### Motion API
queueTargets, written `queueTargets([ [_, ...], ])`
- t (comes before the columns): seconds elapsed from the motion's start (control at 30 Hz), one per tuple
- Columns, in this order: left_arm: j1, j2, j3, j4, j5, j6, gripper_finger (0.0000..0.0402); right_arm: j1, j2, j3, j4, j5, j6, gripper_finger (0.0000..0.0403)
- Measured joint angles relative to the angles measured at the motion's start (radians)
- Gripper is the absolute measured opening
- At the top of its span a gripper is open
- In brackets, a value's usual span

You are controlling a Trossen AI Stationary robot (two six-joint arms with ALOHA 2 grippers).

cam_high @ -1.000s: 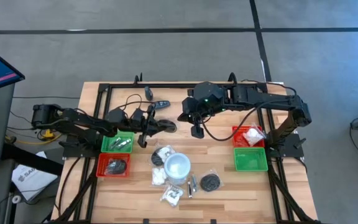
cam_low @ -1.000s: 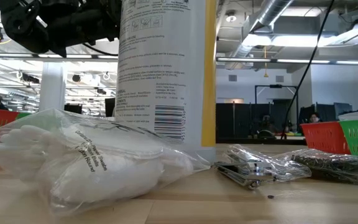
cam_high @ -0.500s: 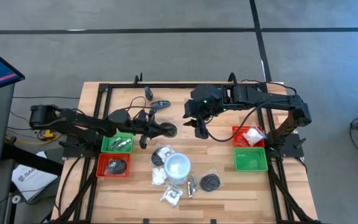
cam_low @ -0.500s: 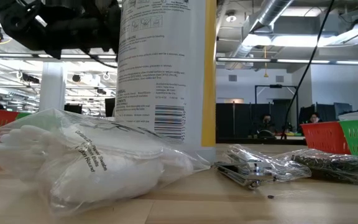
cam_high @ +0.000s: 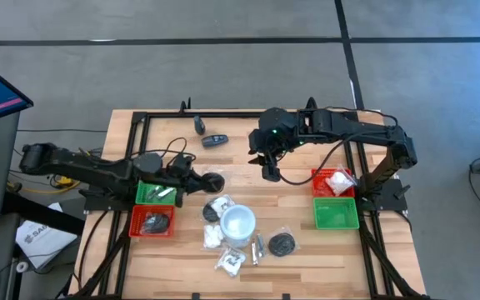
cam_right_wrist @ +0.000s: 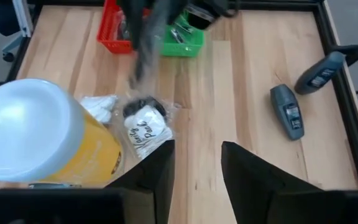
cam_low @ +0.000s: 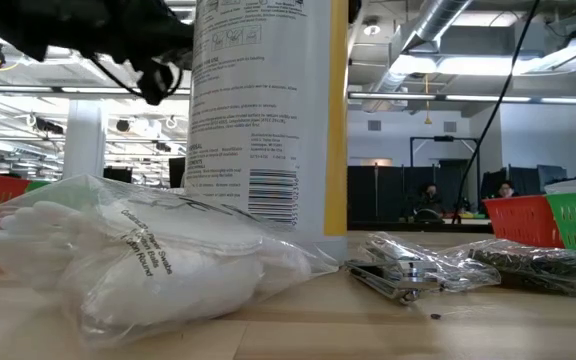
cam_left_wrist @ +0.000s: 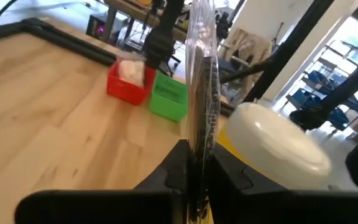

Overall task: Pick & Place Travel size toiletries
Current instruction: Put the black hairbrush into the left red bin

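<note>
My left gripper [cam_high: 202, 181] is shut on a black round disc in a clear wrapper [cam_high: 213, 181], held over the table left of centre. In the left wrist view the disc [cam_left_wrist: 202, 93] shows edge-on beyond the fingers. My right gripper [cam_high: 268, 172] hangs open above the table's middle, and nothing shows between its fingers [cam_right_wrist: 197, 168]. More toiletries in wrappers [cam_high: 217, 208] [cam_high: 283, 244] lie flat around a white-lidded bottle [cam_high: 238, 223]. Two dark oblong pieces [cam_high: 217, 139] lie near the far edge. My left gripper pinches the wrapped black disc between its two fingers [cam_left_wrist: 180, 165], at the disc's near rim [cam_left_wrist: 197, 146]. The fingers come about level from the table's left. The disc is held roughly flat beyond the fingertips, lifted clear of the table.
A green tray [cam_high: 158, 193] with silvery sticks and a red tray [cam_high: 152, 222] with a black disc stand at the left. A red tray [cam_high: 333, 182] with white pieces and a green tray [cam_high: 336, 214] stand at the right. A black frame [cam_high: 140, 117] borders the table.
My left gripper has drawn back toward the table's left edge with the wrapped disc and has tipped from slanting down to nearly level. My right gripper has opened and stayed where it was.
</note>
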Motion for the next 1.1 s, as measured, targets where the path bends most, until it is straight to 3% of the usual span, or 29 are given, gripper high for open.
queueTargets([
  [0.33, -0.147, -0.142, 0.000, -0.305, -0.138, -0.163, 0.0023, -0.031, 0.000, 0.000, -0.013, 0.000, 0.000, 0.0122],
  [0.8, -0.290, -0.161, 0.000, -0.550, -0.141, -0.440, 0.0022, -0.033, 0.000, 0.000, -0.014, 0.001, 0.000, 0.0123],
  [1.1, -0.376, -0.258, 0.000, -0.658, -0.096, -0.594, 0.0022, -0.033, 0.000, 0.000, -0.018, 0.001, 0.000, 0.0123],
])
